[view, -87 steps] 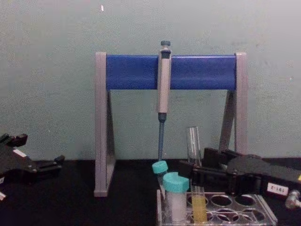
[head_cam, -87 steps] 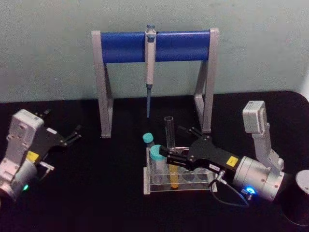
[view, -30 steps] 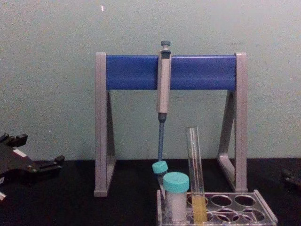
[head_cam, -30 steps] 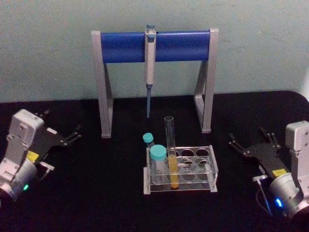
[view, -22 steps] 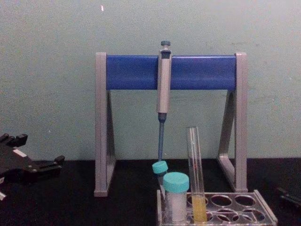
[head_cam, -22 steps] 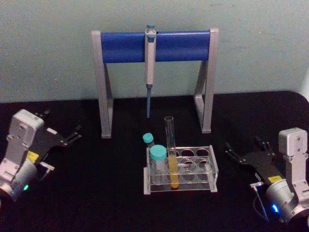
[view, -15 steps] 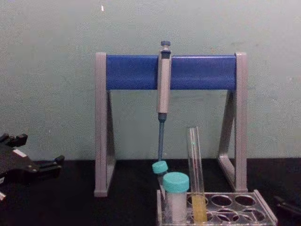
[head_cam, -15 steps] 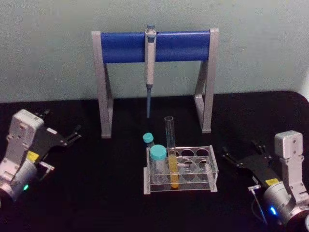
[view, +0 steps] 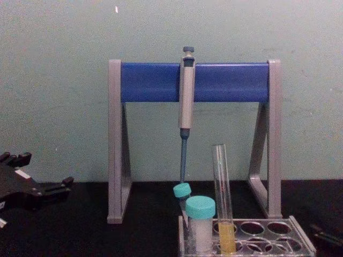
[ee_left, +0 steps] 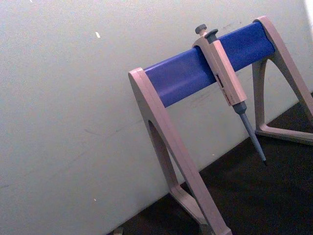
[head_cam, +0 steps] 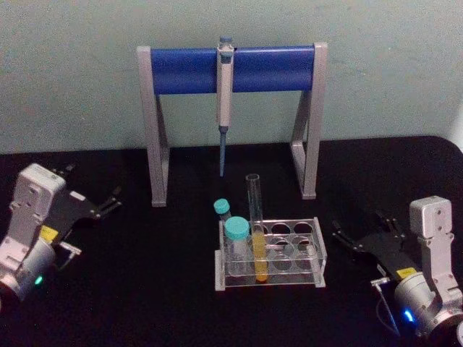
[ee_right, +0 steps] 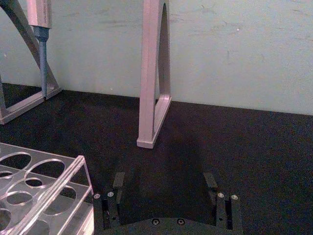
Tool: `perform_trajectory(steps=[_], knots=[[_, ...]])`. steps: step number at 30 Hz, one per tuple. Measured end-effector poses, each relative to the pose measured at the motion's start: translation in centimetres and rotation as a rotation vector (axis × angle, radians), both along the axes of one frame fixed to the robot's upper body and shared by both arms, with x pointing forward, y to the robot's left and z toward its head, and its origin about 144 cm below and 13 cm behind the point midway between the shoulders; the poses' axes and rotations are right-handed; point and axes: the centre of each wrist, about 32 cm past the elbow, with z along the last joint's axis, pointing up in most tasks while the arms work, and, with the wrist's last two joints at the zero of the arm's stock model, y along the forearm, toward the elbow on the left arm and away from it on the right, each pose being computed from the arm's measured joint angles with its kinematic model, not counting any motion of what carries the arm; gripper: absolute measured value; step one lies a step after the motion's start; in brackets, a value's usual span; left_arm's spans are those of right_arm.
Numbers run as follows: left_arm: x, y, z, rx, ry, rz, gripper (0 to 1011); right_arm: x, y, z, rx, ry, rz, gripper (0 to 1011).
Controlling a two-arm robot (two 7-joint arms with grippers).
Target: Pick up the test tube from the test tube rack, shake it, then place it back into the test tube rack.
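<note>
Test tube (head_cam: 255,231) upright in rack (head_cam: 318,253) — right claw (head_cam: 359,233) open, beside it.

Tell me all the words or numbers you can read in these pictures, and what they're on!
None can be read.
Left gripper: a yellow sticker and a white label on its black body, too blurred to read.
Right gripper: a yellow sticker behind it, also too blurred.
Pipette: a faint dark mark along its side, too small to read.
Test tube, test tube rack: no writing visible.
</note>
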Motion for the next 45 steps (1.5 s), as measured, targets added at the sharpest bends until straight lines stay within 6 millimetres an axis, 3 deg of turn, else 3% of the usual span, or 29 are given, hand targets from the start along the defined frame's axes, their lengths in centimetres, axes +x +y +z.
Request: perform_trajectory(steps=[45], knots=[[0.00, 0.00, 0.00, 0.000, 0.000, 0.000, 1001, 0.00, 0.00, 0.11, 0.003, -0.005, -0.002, 1000]])
